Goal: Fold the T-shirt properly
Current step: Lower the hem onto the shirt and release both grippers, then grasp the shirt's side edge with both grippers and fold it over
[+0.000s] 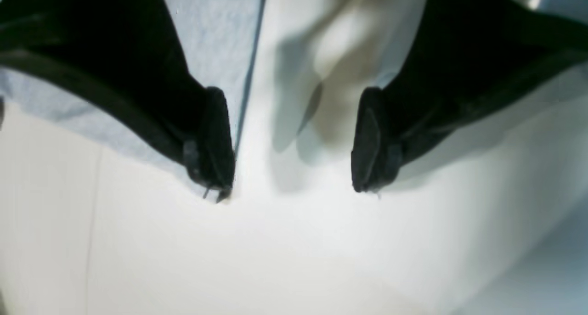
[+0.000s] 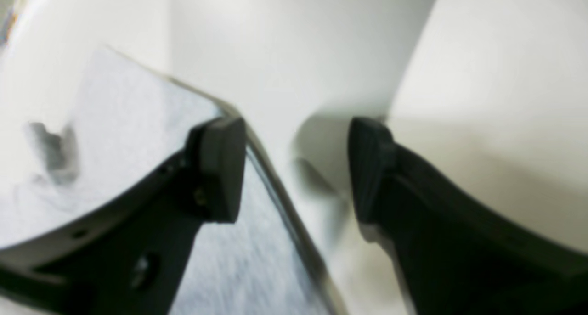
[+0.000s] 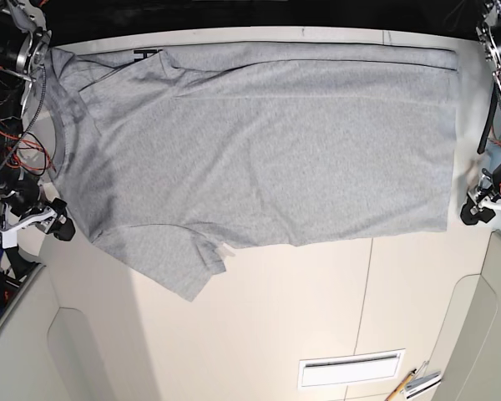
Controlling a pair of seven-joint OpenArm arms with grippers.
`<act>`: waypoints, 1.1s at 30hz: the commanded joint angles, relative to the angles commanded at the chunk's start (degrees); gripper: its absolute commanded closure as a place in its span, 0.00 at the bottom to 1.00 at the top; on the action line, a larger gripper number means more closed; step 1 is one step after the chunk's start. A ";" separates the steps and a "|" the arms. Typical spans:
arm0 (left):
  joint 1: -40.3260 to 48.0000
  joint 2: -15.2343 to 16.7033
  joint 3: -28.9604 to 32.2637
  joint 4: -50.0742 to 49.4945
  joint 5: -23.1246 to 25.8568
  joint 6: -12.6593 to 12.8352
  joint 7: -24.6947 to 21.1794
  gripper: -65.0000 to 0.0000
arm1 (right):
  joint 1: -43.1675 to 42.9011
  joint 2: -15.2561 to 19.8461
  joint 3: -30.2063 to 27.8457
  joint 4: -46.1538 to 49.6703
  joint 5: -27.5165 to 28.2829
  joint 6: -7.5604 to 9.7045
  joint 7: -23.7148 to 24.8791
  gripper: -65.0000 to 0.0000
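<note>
The T-shirt (image 3: 259, 142) lies flat on the counter (image 3: 317, 309), one sleeve partly tucked under, flanked by the spread, empty left end effector (image 1: 294, 145) and right end effector (image 2: 294, 168).

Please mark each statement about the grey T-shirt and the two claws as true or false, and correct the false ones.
1. The T-shirt lies spread out on the table. True.
2. The left claw is shut on the cloth. False: its jaws stand apart, with bare table between them.
3. The right claw is open. True.
4. The T-shirt is already folded into a small square. False: it lies nearly full length, one sleeve sticking out.
5. A white label lies on the table near the front edge. True.
</note>
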 joint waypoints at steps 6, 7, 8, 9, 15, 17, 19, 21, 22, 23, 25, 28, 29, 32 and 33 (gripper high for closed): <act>-0.26 2.40 0.94 -0.04 0.00 0.00 0.68 0.33 | 0.02 -3.54 -0.02 -0.04 -0.02 1.11 -1.75 0.45; -0.26 2.89 0.94 -0.04 0.02 0.00 0.68 0.33 | 0.00 -4.17 -0.04 0.13 0.00 1.16 -1.77 0.45; -0.26 3.37 0.94 -0.04 0.04 0.00 0.70 0.33 | 0.02 -4.83 -0.09 0.26 0.00 1.40 -1.79 0.45; -0.28 3.87 0.94 -0.04 0.11 0.00 0.79 0.33 | 0.02 -5.49 -0.26 0.55 -0.02 1.51 -2.12 0.45; -0.26 6.45 0.94 -0.04 0.17 0.00 4.37 0.33 | 0.00 -8.44 -1.22 3.89 0.00 1.51 -5.18 0.45; -0.26 6.86 0.94 0.07 0.15 0.00 6.71 0.33 | 0.00 -8.63 -2.51 5.03 0.00 1.49 -5.68 0.46; -0.26 6.95 0.96 0.07 -0.07 0.00 9.27 0.33 | 0.02 -8.61 -4.70 5.57 0.00 1.29 -5.86 0.46; -0.26 6.93 0.96 0.07 -0.13 0.00 10.95 0.49 | 0.00 -8.61 -7.10 5.60 -0.02 1.29 -5.90 0.50; -0.26 6.93 0.96 0.07 -0.50 0.00 11.43 0.62 | 0.00 -8.59 -8.15 5.60 -0.02 1.27 -6.03 0.55; -0.26 6.93 0.96 0.07 -1.11 0.00 11.47 0.74 | 0.00 -8.61 -8.87 5.60 0.00 1.27 -6.08 0.62; -0.28 6.75 0.94 0.09 -2.25 0.00 11.43 0.94 | 0.02 -8.59 -9.22 5.60 0.00 1.25 -6.08 0.75; -0.26 6.12 0.94 0.63 -3.52 0.00 11.47 1.00 | 0.02 -8.26 -9.20 5.99 -0.02 1.22 -6.08 1.00; -0.26 5.77 0.94 0.92 -4.22 0.00 11.72 1.00 | 0.02 -8.26 -9.20 6.43 -0.04 1.22 -6.16 1.00; -0.24 4.50 0.94 2.80 -7.61 0.00 15.15 1.00 | 0.00 -8.26 -9.20 9.14 -0.04 1.25 -7.93 1.00; -0.22 4.09 0.94 3.87 -8.90 0.00 16.96 1.00 | 0.00 -8.26 -9.20 10.64 -0.02 1.25 -9.16 1.00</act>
